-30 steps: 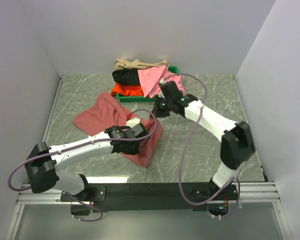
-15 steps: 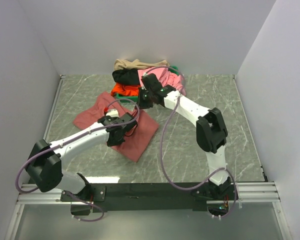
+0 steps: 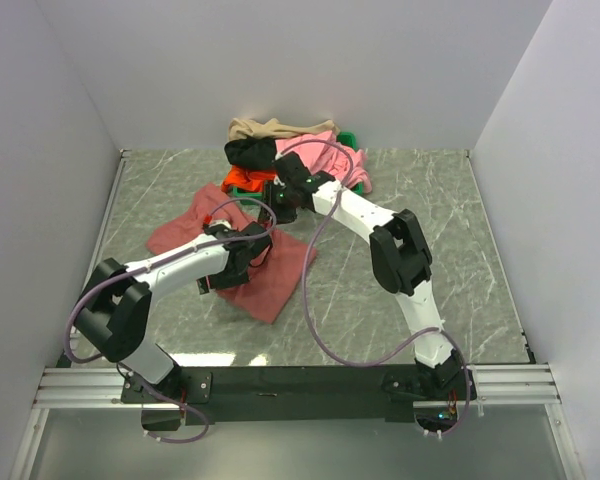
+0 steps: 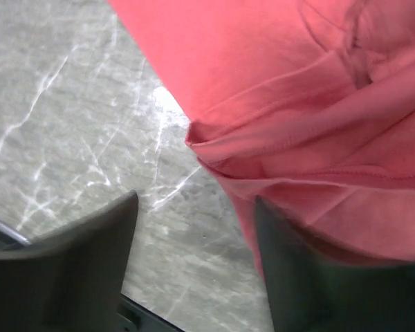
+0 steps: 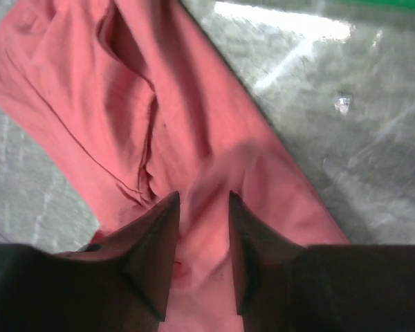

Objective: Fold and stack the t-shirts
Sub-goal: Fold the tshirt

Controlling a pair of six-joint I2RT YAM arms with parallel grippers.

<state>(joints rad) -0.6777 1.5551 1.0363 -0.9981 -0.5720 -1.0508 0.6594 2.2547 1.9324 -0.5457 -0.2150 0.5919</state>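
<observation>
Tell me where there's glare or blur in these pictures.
Left wrist: white glare patch on the table beside the brick-red t-shirt, tool fingers dark and blurred. Right wrist: glare streak on the table at top, fingers soft. Top external: glare patches on the table's front edge, otherwise sharp.

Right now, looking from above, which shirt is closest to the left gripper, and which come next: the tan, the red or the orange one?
1. Red shirt, spread out right beside the left gripper.
2. Orange shirt, farther back, near the middle.
3. Tan shirt, farthest back, by the wall.
</observation>
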